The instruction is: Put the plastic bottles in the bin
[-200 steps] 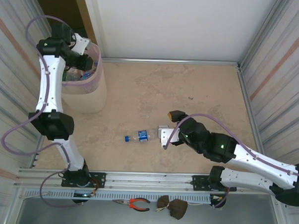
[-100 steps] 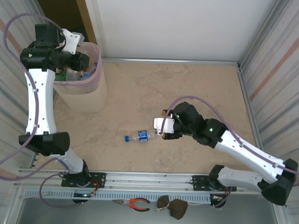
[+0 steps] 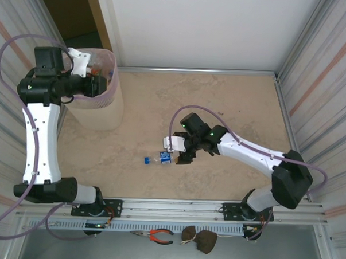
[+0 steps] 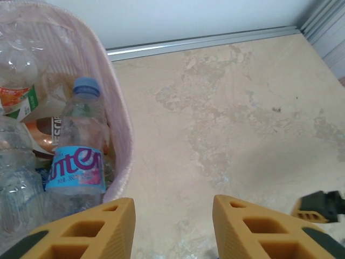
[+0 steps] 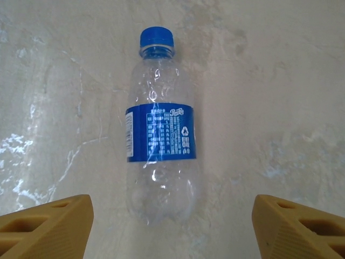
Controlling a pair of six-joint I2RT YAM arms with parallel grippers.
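Standing wide apart at the two lower corners of the right wrist view, the fingers of the right gripper (image 5: 170, 208) held nothing. The lone bottle (image 5: 160, 140) lay on its side just ahead of them, centred in the gap, with its base nearest the jaws and its blue cap (image 5: 157, 39) pointing to the top of the frame. It looked empty, clear and thin-walled, so it was probably very light, springy under pressure, and apt to roll or squirt away on the smooth table (image 5: 280, 81). The band under the blue label (image 5: 160, 132) seemed the best place to take hold (mid-body, where the sides run straight), squeezing across the width rather than at the tapering neck. Farther out, in the upper left of the top view, the left gripper (image 3: 99, 85) hovered over the bin (image 3: 102, 112). Its fingers were parted more narrowly and were empty, with other bottles (image 4: 75, 156) piled inside the pink liner (image 4: 123, 135).
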